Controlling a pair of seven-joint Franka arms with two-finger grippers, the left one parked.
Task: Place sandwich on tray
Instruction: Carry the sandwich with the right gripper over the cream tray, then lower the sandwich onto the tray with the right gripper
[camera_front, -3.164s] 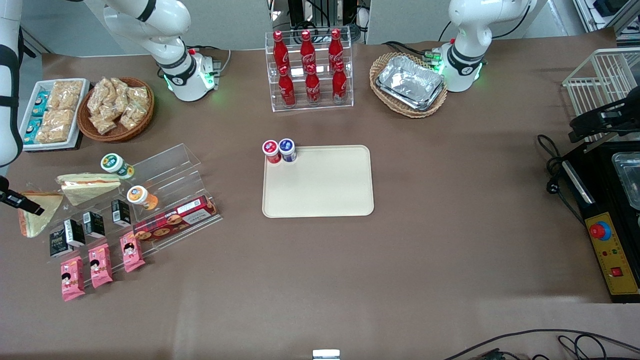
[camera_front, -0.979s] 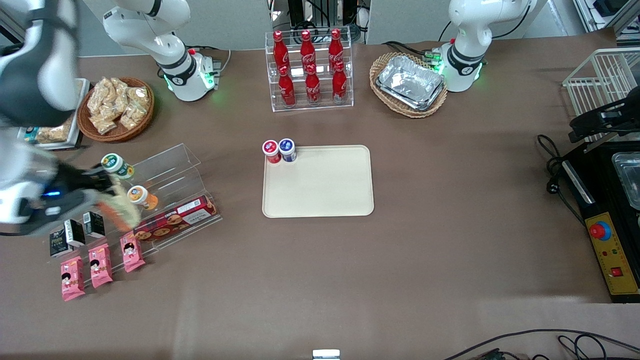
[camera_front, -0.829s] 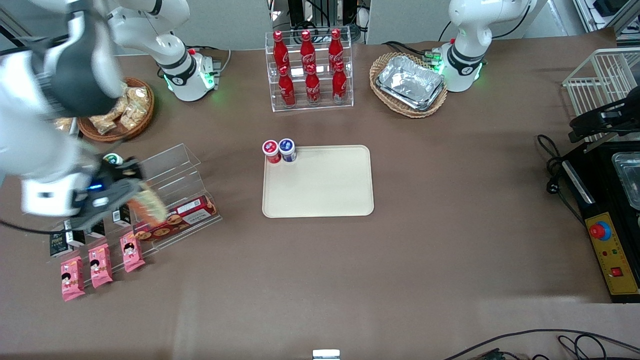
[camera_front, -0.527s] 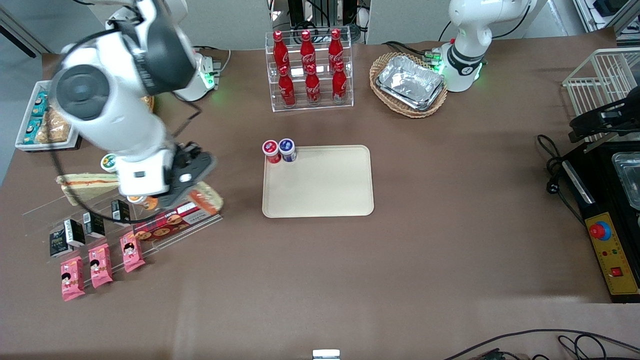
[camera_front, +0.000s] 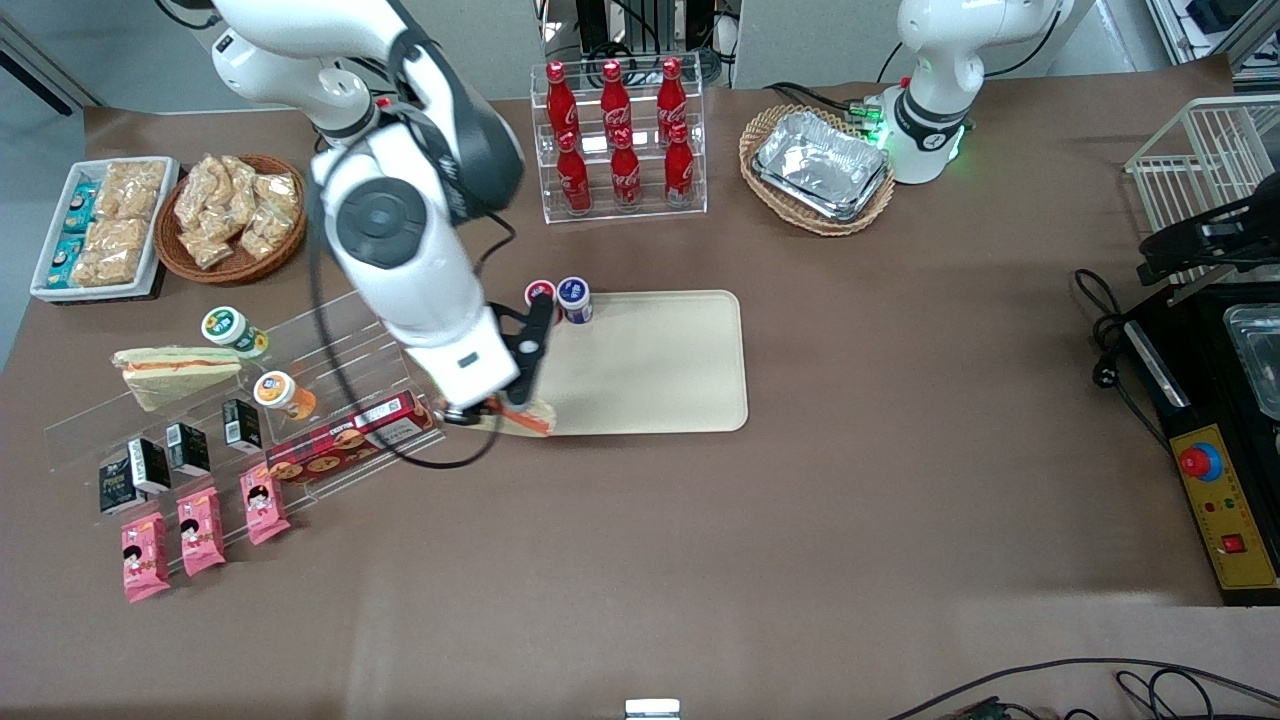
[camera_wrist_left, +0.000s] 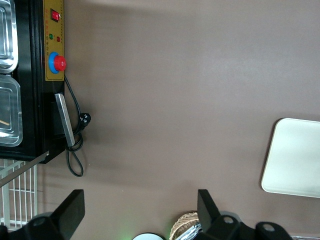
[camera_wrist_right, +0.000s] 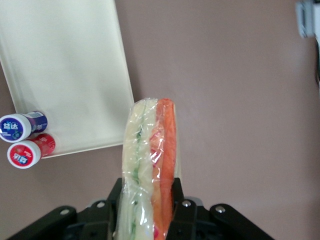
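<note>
**Sandwich in the air at the tray's near corner**

The tray (camera_front: 660, 360) is lying mid-table, most of its surface bare. The working arm is reaching over the tray end toward its own side. The gripper (camera_front: 497, 408) is hanging over the corner nearest the front camera, pinching the sandwich (camera_wrist_right: 150, 165) on edge, filling facing outward, a bread face against each finger.

Two small jars, red-lidded (camera_front: 541, 296) and blue-lidded (camera_front: 573, 292), are standing at the tray corner farther from the camera, same end.

Judgement: the wedge is overhanging the rim, not yet over the bed. Best carried toward the open middle, lowered flat, then released, keeping apart from the jars. Plenty of free tray toward the parked arm's end.
</note>
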